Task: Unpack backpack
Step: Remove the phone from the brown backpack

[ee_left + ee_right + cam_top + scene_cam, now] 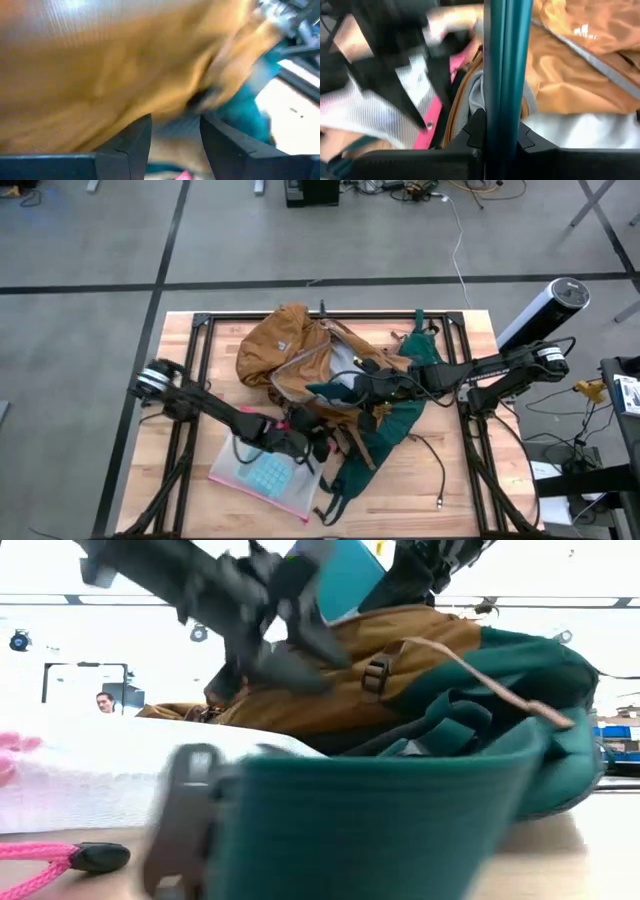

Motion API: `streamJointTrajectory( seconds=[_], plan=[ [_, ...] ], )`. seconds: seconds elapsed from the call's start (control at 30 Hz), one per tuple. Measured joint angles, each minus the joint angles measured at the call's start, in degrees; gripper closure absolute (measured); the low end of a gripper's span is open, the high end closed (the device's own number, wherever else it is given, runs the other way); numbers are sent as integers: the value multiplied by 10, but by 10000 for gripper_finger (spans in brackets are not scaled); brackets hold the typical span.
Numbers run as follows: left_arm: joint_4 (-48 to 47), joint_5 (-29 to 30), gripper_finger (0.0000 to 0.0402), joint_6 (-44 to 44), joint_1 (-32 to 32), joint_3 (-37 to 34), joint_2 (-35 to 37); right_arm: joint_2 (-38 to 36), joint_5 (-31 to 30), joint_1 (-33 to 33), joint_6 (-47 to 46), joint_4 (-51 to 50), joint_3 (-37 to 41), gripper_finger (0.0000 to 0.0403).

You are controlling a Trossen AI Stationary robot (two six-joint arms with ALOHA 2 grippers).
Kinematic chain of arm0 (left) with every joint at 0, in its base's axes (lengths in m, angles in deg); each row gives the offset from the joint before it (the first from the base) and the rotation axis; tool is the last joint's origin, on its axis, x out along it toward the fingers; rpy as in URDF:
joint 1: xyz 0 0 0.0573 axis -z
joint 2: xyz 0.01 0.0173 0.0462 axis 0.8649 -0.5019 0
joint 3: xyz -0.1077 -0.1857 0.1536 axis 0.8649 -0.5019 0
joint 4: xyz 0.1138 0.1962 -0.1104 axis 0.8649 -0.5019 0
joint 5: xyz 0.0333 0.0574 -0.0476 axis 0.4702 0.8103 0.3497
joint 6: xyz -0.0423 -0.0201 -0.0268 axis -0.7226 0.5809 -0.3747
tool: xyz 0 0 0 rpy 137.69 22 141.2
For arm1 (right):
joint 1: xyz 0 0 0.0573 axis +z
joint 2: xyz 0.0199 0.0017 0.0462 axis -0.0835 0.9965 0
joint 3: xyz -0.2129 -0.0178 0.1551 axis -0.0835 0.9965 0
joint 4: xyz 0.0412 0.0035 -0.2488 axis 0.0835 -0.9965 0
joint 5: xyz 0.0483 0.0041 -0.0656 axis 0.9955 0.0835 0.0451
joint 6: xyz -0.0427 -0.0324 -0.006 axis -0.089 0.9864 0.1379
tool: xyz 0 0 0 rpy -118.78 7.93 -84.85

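The mustard-tan backpack lies in the middle of the table with its dark green back panel and straps spread toward the near right. Its top is open and shows grey lining. My right gripper reaches in from the right and is shut on a thin, flat teal item. My left gripper hangs open just off the backpack's tan side, above a clear pink-edged pouch that lies flat on the table. Whether the left fingers touch the fabric I cannot tell. My right gripper pinches the thin, flat teal item between its two fingers. The fingers come from the table's right, slanting down, and lie across the item. The item rises straight away from the fingers, held up above the open top.
A black cable trails over the near right of the table. A pink cord with a black end lies beside the pouch. Black frame rails run along the table's edges. A person stands far off in the room.
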Motion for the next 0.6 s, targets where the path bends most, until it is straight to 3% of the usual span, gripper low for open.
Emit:
streamJointTrajectory(
  seconds=[0.13,0.2,0.3,0.43,0.6],
  plan=[
    [5,129,245,102,19,0,57,0,0,0,-7,-2,14,393],
    [1,155,245,129,15,-1,65,1,0,0,-11,-1,18,393],
    [-9,149,245,131,-7,-15,55,1,-1,0,-11,3,19,393],
    [-30,134,244,69,-35,-26,23,1,-2,0,-11,18,19,389],
    [-35,82,244,15,-54,-37,-24,6,-2,-1,-16,25,20,368]
  ],
)
